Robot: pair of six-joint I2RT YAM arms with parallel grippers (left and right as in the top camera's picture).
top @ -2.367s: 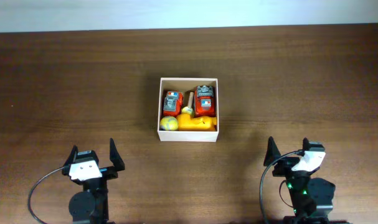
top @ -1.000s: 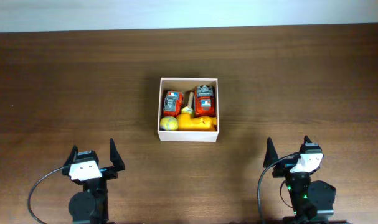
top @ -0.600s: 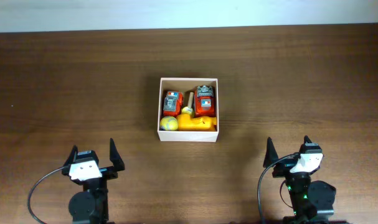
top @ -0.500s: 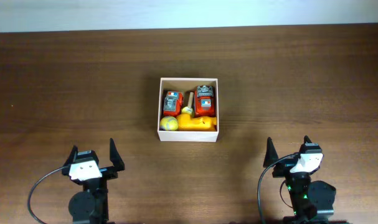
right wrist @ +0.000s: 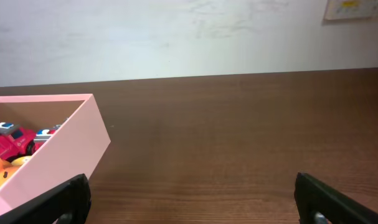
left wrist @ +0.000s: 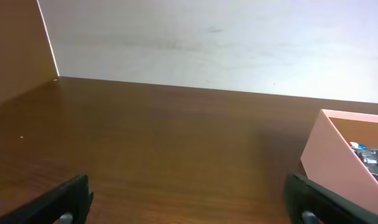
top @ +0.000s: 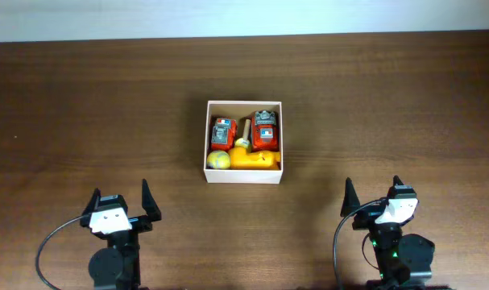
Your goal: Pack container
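Note:
The container (top: 244,178), a square white-walled box, sits mid-table. Inside lie two red toy cars (top: 221,130) (top: 265,129), a yellow ball (top: 218,159), an orange toy (top: 254,159) and a small stick-shaped toy (top: 246,130). My left gripper (top: 121,199) is open and empty near the front edge, left of the container. My right gripper (top: 373,192) is open and empty near the front edge, right of it. The container's corner shows at the right of the left wrist view (left wrist: 338,155) and at the left of the right wrist view (right wrist: 58,162).
The brown wooden table (top: 83,105) stretches around the container. A pale wall (left wrist: 207,43) runs along its far edge. Black cables loop beside each arm base.
The right gripper shifted slightly toward the front edge between the earliest frame and one second ago. Nothing else has moved.

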